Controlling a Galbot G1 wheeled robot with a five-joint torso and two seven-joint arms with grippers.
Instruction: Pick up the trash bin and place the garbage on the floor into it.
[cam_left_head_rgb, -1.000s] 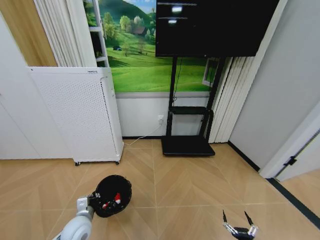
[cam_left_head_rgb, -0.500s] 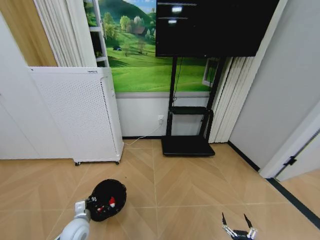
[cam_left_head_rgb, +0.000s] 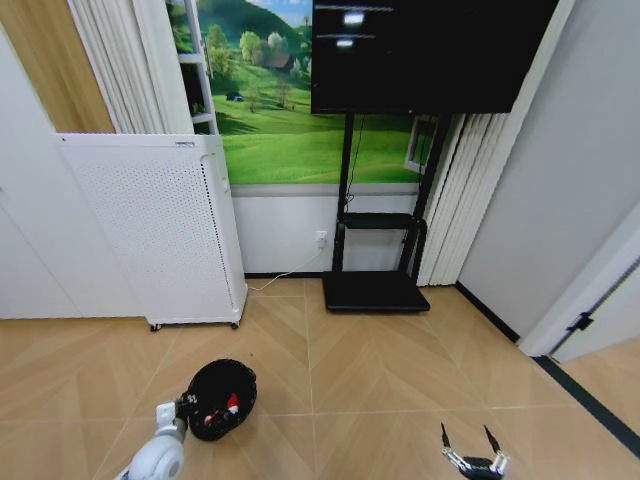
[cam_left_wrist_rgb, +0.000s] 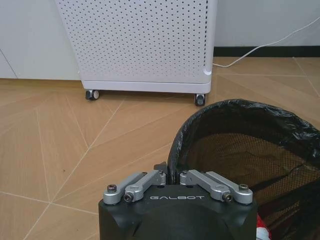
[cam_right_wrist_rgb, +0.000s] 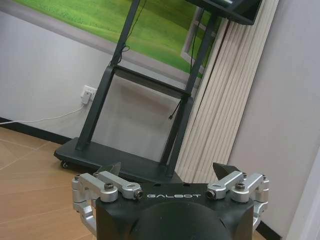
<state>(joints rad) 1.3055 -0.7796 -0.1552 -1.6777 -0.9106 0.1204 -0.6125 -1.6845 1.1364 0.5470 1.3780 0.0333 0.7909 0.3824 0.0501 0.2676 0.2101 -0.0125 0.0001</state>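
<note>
- The left gripper is clamped on the near rim of the trash bin, which sits low at the robot's front left over the floor.
- Red and white garbage lies inside the bin.
- The right gripper hangs low on the right, its fingers spread apart and holding nothing.

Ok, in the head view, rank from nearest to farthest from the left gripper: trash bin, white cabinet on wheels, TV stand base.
1. Trash bin: the left gripper is shut on its rim.
2. White cabinet: ahead, by the wall on the left.
3. TV stand base: ahead and to the right, under the screen.
</note>
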